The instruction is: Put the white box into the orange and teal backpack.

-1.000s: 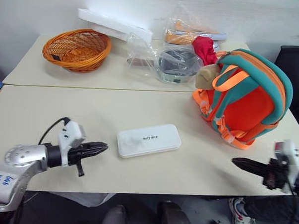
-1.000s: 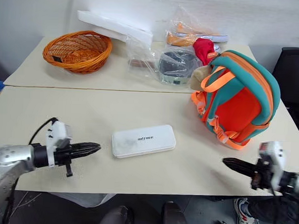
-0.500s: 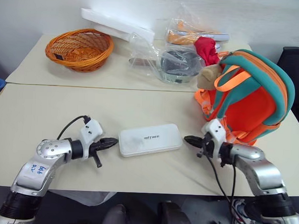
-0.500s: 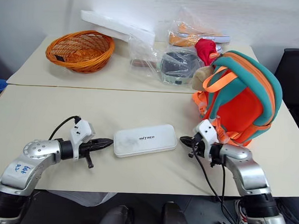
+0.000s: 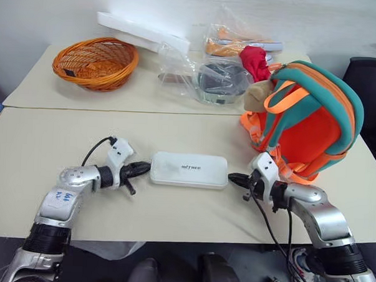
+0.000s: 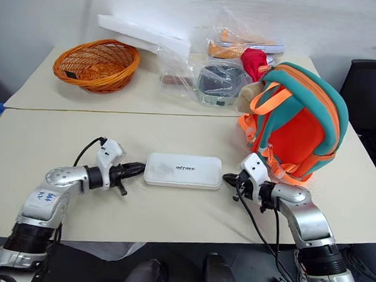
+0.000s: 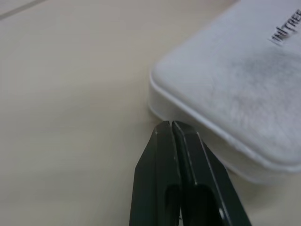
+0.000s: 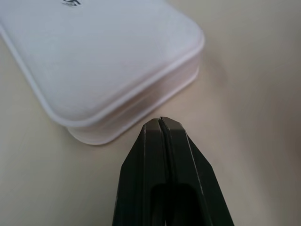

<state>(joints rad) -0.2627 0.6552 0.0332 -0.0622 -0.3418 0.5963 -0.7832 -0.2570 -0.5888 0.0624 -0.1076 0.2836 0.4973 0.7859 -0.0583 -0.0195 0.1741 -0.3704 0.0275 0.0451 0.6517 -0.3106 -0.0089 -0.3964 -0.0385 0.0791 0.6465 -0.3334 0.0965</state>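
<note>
Both claws have closed in on the white box (image 5: pixel 189 170), the left claw (image 5: pixel 144 169) and right claw (image 5: pixel 234 178) pinched shut at its opposite ends, holding nothing. It lies flat on the bench (image 5: pixel 176 131), beside the backpack (image 5: pixel 307 124); a two-sided squeeze seems likely.

Bright, even indoor light from overhead, no hard shadows. Soft short shadows sit under the white box (image 5: pixel 189 170) and both arms on the table (image 5: pixel 175 140). Back wall (image 5: pixel 56 10) slightly blown out near the top; glare on clear plastic bags (image 5: pixel 209 73) at the far side. Head views are sharp at centre, mild softness at edges. In the wrist views the box surface is defocused and hazy, its lettering blurred; left gripper (image 7: pixel 170 126) and right gripper (image 8: pixel 161 121) tips read fairly crisp, with a soft shadow under the box edge.
</note>
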